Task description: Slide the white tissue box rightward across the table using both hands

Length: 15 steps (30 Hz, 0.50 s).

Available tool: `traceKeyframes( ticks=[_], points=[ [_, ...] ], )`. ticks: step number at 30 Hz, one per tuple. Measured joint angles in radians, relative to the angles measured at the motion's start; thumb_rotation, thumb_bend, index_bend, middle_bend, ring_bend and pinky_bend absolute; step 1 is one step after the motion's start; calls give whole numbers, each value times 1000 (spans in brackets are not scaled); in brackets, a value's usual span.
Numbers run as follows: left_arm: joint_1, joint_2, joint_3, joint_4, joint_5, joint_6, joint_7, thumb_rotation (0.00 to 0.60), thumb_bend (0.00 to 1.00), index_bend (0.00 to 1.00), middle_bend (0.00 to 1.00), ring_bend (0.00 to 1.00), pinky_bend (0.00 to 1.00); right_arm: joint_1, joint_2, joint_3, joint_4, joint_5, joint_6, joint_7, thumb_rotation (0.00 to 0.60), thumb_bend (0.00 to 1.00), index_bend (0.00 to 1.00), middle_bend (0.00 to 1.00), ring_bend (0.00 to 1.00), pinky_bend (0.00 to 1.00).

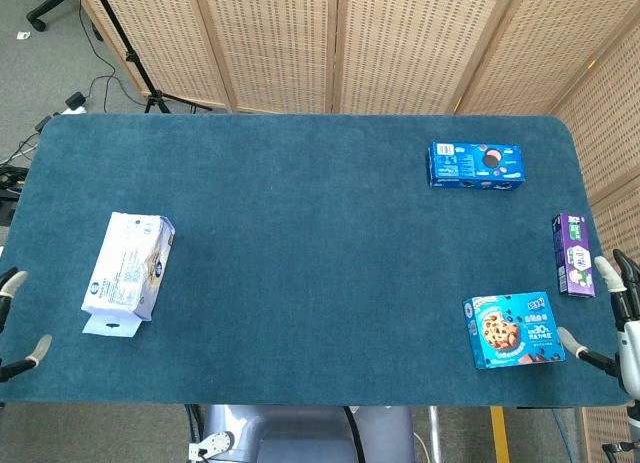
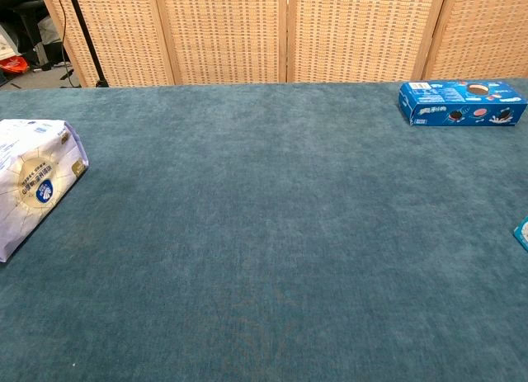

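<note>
blue table [image 1: 300, 243], tissue box [image 1: 128, 266] far left

Dark teal felt-covered table [image 1: 300, 263], rounded at its far corners. Far right: a long blue cardboard box of sandwich cookies [image 1: 476, 165], lying flat — also visible at the upper right of the chest view [image 2: 462, 102]. Right edge: a narrow purple carton [image 1: 572, 254], lying lengthwise. Near right: a squarish light-blue box of chocolate-chip cookies [image 1: 512, 330], slightly rotated, close to the purple carton. Behind the table — folding screens of woven tan rattan in wooden frames [image 1: 400, 43]; a black stand leg and cables on the grey floor [image 1: 120, 78].
</note>
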Motion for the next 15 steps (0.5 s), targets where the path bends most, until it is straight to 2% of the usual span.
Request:
traceKeyframes(
  ticks=[6,12,15],
  points=[
    [-65,11,-16,57,-53,-152,-301,600,1000,0,0,0,0,4,4,0,-3,-2,-7,6,600,0,2,0,0,0],
    [-152,0,-46,194,-109,-352,-643,600,1000,0,0,0,0,8,2,-2,-5,-4,-14,2,600,0,1,0,0,0],
    [-197,-12,-58,265,-123,-437,-748,600,1000,0,0,0,0,7,2,0,-6,-2,-12,2,600,0,1,0,0,0]
  ],
)
